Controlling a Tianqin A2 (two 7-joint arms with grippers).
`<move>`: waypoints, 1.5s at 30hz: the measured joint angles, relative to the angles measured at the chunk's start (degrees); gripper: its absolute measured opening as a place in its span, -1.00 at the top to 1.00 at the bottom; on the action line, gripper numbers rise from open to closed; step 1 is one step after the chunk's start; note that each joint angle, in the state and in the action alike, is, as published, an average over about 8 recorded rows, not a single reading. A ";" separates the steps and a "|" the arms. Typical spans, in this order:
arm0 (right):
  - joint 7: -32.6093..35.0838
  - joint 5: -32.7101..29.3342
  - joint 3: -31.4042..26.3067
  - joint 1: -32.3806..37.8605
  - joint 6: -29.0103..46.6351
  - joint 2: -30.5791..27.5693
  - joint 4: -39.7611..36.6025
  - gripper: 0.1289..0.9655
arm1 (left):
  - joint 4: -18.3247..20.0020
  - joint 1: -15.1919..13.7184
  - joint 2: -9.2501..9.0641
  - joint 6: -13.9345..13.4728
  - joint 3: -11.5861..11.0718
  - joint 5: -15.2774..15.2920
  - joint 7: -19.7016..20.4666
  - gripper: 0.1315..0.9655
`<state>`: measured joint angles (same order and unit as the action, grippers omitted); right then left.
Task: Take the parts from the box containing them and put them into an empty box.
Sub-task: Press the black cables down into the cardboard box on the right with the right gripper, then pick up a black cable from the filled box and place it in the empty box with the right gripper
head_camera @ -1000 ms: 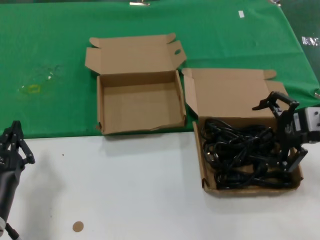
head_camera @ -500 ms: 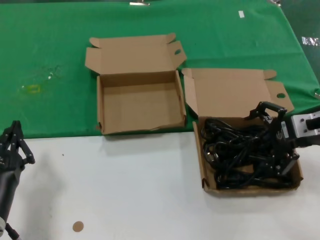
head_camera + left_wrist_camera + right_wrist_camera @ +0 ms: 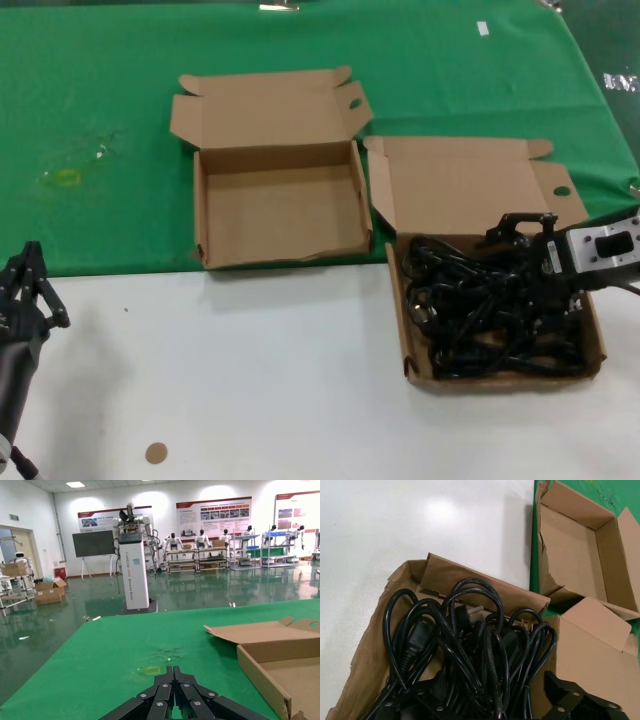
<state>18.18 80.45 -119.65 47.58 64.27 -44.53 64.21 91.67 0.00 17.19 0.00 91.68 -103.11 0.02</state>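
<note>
The right gripper (image 3: 537, 268), fingers spread, now sits lower among the power cords (image 3: 490, 305) in the long box (image 3: 408, 330); left gripper (image 3: 25, 290) waits, pressed together.

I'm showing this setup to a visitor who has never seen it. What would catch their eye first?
Probably the tangle of black power cords filling the long, low brown cardboard box on the white surface at the right, with the right gripper lowered into them. Next, the bare squarish cardboard box lying open on the green cloth. The left gripper waits at the near left edge.
</note>
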 joint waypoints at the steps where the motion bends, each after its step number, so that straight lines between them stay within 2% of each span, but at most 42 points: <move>1: 0.04 -0.13 0.00 0.07 -0.04 0.11 -0.15 -0.55 | 0.00 0.00 0.00 0.00 0.00 0.00 0.00 0.95; 9: 0.01 -0.95 0.02 0.33 -0.08 0.52 -0.65 -0.08 | 0.00 0.00 0.00 0.00 0.00 0.00 0.00 0.95; 13: -0.12 -1.22 0.02 0.27 0.09 0.46 -0.56 -0.08 | 0.00 0.00 0.00 0.00 0.00 0.00 0.00 0.95; 21: -0.80 -1.55 0.18 -0.05 0.77 -0.24 0.33 0.43 | 0.00 0.00 0.00 0.00 0.00 0.00 0.00 0.95; 30: -2.72 -1.64 0.57 -0.28 2.42 -1.83 2.72 0.73 | 0.00 0.00 0.00 0.00 0.00 0.00 0.00 0.95; 38: -5.31 -1.33 1.16 1.03 4.29 -2.56 5.06 0.75 | 0.00 0.00 0.00 0.00 0.00 0.00 0.00 0.95; 45: -7.65 -1.35 1.70 3.62 4.02 -0.90 6.62 0.75 | 0.00 0.00 0.00 0.00 0.00 0.00 0.00 0.95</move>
<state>10.53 79.11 -117.95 51.20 68.29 -45.43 70.83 91.67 0.00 17.19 0.00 91.68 -103.11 0.02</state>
